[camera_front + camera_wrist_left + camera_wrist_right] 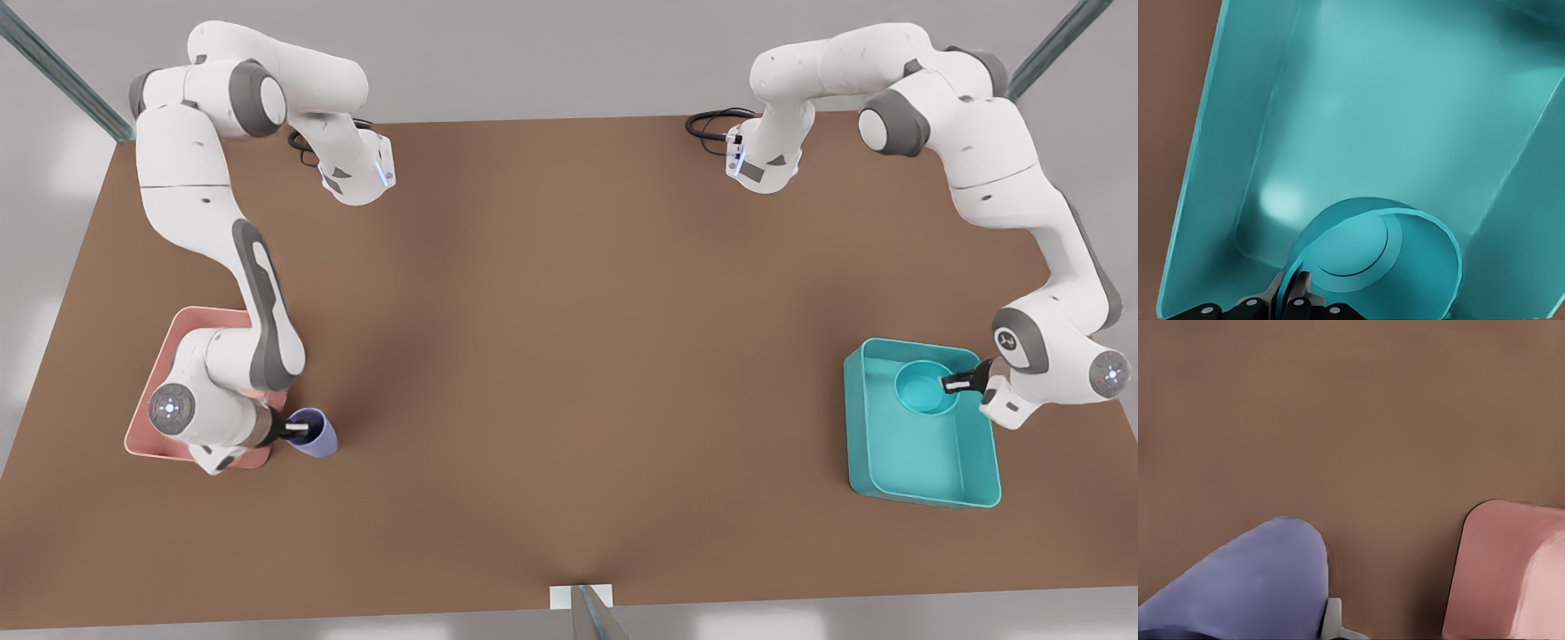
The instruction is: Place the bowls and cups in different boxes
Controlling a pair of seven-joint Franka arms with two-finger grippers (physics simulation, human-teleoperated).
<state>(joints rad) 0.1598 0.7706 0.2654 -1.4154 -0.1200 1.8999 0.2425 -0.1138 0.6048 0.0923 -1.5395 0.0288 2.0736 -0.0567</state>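
The teal bowl [920,387] hangs inside the teal box [925,462] on the front view's right, near the box's far end. My left gripper [956,382] is shut on its rim. In the left wrist view the bowl [1385,267] is tilted over the teal box's floor [1405,120], its rim pinched by that gripper [1295,293]. On the front view's left, my right gripper [298,429] is shut on the rim of the lavender cup [318,436], just beside the pink box [182,333]. The cup [1251,580] and a corner of the pink box [1511,573] appear in the right wrist view.
The brown table [569,356] stretches wide between the two boxes. A metal post [591,613] stands at the middle of its near edge, and a black cable [711,120] loops at the far edge. The right arm's forearm covers part of the pink box.
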